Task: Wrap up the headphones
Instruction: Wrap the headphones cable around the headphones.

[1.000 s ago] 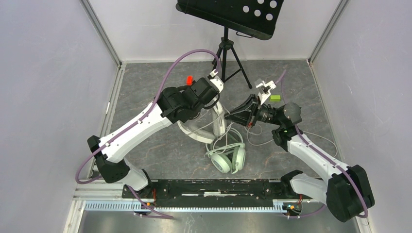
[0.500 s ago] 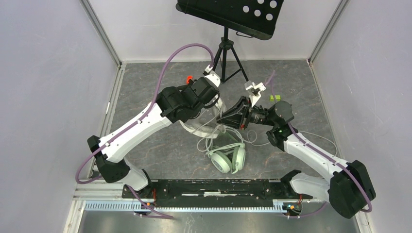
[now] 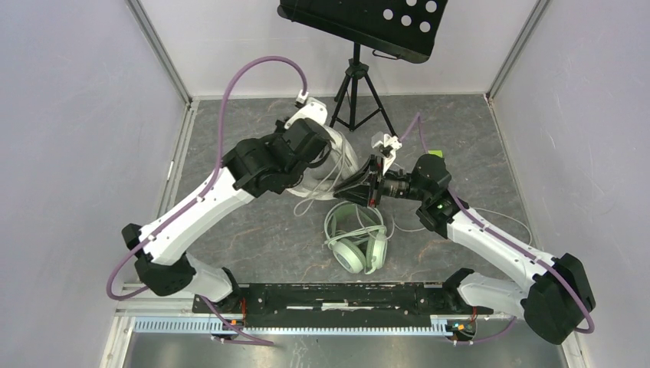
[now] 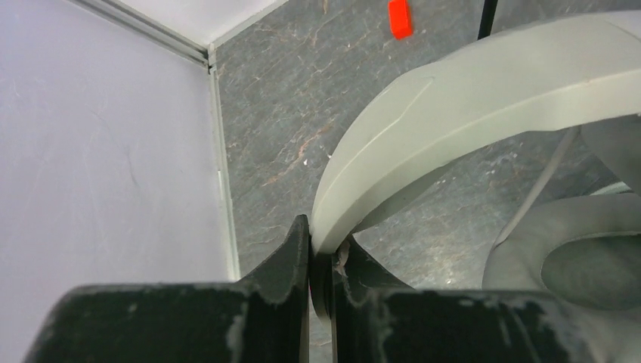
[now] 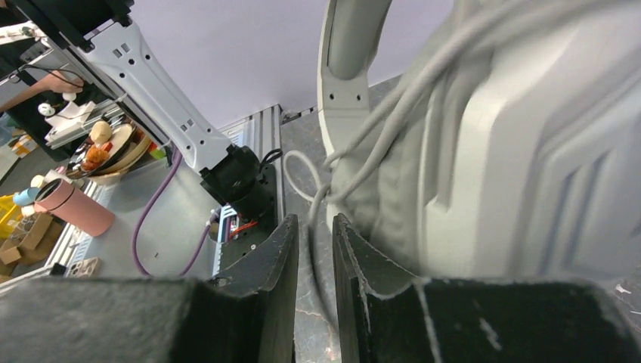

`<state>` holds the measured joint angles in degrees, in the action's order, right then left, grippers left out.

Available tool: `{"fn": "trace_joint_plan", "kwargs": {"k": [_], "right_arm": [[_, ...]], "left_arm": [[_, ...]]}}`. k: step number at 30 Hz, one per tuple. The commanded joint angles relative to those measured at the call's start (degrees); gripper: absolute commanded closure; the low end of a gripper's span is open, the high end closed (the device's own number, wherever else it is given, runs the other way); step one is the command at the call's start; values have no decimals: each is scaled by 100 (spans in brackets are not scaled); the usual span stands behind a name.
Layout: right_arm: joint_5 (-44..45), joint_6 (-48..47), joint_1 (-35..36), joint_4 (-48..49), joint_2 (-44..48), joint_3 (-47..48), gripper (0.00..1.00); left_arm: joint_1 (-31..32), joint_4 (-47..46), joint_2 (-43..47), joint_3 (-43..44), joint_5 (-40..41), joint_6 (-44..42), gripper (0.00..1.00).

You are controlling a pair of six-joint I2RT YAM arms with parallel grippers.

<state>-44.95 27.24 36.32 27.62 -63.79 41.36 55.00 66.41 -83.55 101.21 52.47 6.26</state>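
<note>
Left gripper (image 4: 321,257) pinched the headband (image 4: 469,91) of the white-grey headset (image 3: 341,157) at mid-scene, far of the mint-green headset (image 3: 358,247), while right gripper (image 5: 314,242), jaws nearly together, had the cable (image 5: 316,198) loose between them, so winding seemed in hand, next calling for another turn round the earcup (image 5: 529,151).

I have bare worktop (image 3: 253,238) at 9 o'clock and toward 2 o'clock. The tripod (image 3: 360,100) stands in the way at 12, the mint-green headset (image 3: 357,244) lies at 6, a thin cable loop (image 3: 512,220) trails at 4, and the white-grey headset (image 3: 343,153) fills centre.
</note>
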Motion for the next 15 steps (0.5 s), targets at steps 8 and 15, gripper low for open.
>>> {"fn": "trace_joint_plan", "kwargs": {"k": [8, 15], "right_arm": [[179, -485, 338, -213, 74, 351, 69], [307, -633, 453, -193, 2, 256, 84]], "left_arm": [[-78, -1566, 1041, -373, 536, 1109, 98], [-154, -2020, 1473, -629, 418, 1197, 98]]}}
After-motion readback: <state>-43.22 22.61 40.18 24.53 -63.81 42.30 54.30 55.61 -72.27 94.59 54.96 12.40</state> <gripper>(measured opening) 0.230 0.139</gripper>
